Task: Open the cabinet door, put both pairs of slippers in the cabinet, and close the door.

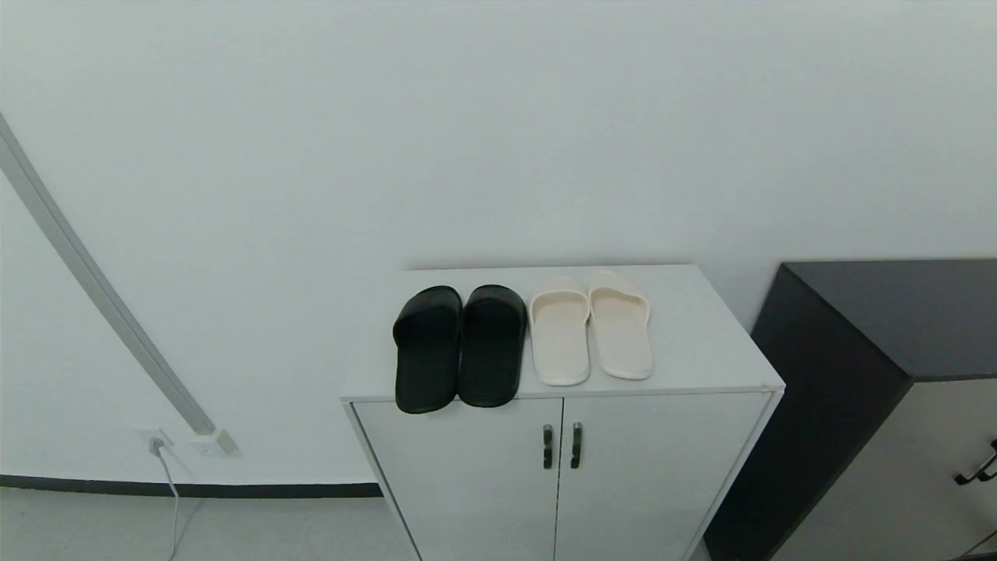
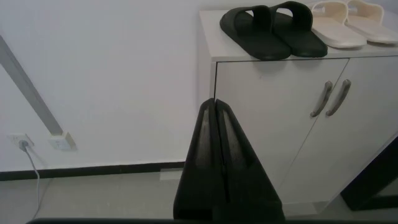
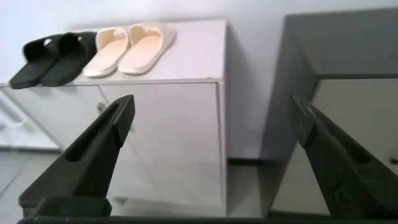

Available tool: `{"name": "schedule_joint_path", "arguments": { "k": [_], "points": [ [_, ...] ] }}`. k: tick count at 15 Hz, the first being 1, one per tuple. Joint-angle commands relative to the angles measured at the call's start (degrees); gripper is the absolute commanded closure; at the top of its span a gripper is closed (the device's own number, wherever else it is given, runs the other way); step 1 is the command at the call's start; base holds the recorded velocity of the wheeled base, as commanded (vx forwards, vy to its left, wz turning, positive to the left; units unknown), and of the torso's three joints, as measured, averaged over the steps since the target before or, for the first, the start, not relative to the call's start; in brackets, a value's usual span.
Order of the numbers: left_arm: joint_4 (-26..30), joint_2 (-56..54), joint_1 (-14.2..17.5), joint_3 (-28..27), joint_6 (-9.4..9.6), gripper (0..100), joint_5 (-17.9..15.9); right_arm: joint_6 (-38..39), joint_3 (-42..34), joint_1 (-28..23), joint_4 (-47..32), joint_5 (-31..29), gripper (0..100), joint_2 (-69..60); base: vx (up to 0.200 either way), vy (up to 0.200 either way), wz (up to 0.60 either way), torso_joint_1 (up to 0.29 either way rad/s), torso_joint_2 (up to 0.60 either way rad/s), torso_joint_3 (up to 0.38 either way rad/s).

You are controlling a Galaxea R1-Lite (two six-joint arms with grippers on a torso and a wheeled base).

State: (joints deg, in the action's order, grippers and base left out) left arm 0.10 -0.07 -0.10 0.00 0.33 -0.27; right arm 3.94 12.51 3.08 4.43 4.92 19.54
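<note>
Left pincer (image 2: 216, 102) pinched together, right pincer (image 3: 211, 102) gaping, both empty, since the door handles (image 1: 561, 446) likely come before the black slippers (image 1: 459, 347) and cream slippers (image 1: 590, 327).

Smooth matt cabinet (image 1: 693, 335); matt rubbery black slippers (image 1: 459, 347).
</note>
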Motion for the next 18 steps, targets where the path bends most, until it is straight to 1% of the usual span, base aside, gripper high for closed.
{"name": "schedule_joint_path", "arguments": {
  "k": [1, 2, 3, 4, 6, 9, 11, 12, 13, 14, 16, 18],
  "points": [
    [-0.01, 0.07, 0.01, 0.0, 0.02, 100, 0.0, 3.71, 6.21, 11.42, 20.8, 2.28, 0, 39.96, 0.0, 0.0, 0.0, 0.0, 0.0, 0.0],
    [-0.01, 0.07, 0.01, 0.0, 0.02, 100, 0.0, 5.03, 7.71, 19.24, 26.95, -5.45, 0, 47.34, 0.0, 0.0, 0.0, 0.0, 0.0, 0.0],
    [-0.01, 0.07, 0.01, 0.0, 0.02, 100, 0.0, 7.49, 10.17, 27.59, 30.47, -14.51, 0, 53.76, 0.0, 0.0, 0.0, 0.0, 0.0, 0.0],
    [-0.01, 0.07, 0.01, 0.0, 0.02, 100, 0.0, 10.56, 13.95, 32.95, 32.84, -19.87, 0, 59.56, 0.0, 0.0, 0.0, 0.0, 0.0, 0.0],
    [-0.01, 0.07, 0.01, 0.0, 0.02, 100, 0.0, 11.27, 21.59, 37.26, 33.02, -22.77, 0, 67.12, 0.0, 0.0, 0.0, 0.0, 0.0, 0.0],
    [-0.01, 0.07, 0.01, 0.0, 0.02, 100, 0.0, 11.36, 32.58, 40.42, 32.84, -29.27, 0, 77.84, 0.0, 0.0, 0.0, 0.0, 0.0, 0.0],
    [-0.01, 0.07, 0.01, 0.0, 0.02, 100, 0.0, 11.36, 38.91, 41.56, 32.75, -31.64, 0, 83.73, 0.0, 0.0, 0.0, 0.0, 0.0, 0.0],
    [-0.01, 0.07, 0.01, 0.0, 0.02, 100, 0.0, 11.36, 41.11, 41.74, 32.4, -32.52, 0, 85.75, 0.0, 0.0, 0.0, 0.0, 0.0, 0.0],
    [-0.01, 0.07, 0.01, 0.0, 0.02, 100, 0.0, 11.36, 46.12, 41.74, 30.38, -35.51, 0, 90.23, 0.0, 0.0, 0.0, 0.0, 0.0, 0.0],
    [-0.01, 0.07, 0.01, 0.0, 0.02, 100, 0.0, 11.36, 49.37, 41.65, 29.85, -37.36, 0, 92.96, 0.0, 0.0, 0.0, 0.0, 0.0, 0.0],
    [-0.01, 0.07, 0.01, 0.0, 0.02, 100, 0.0, 10.92, 54.55, 40.86, 28.71, -39.2, 0, 97.0, 0.0, 0.0, 0.0, 0.0, 0.0, 0.0],
    [-0.01, 0.07, 0.01, 0.0, 0.02, 100, 0.0, 10.74, 59.39, 39.98, 25.19, -40.26, 0, 99.9, 0.0, 0.0, 0.0, 0.0, 0.0, 0.0]
  ]
}}
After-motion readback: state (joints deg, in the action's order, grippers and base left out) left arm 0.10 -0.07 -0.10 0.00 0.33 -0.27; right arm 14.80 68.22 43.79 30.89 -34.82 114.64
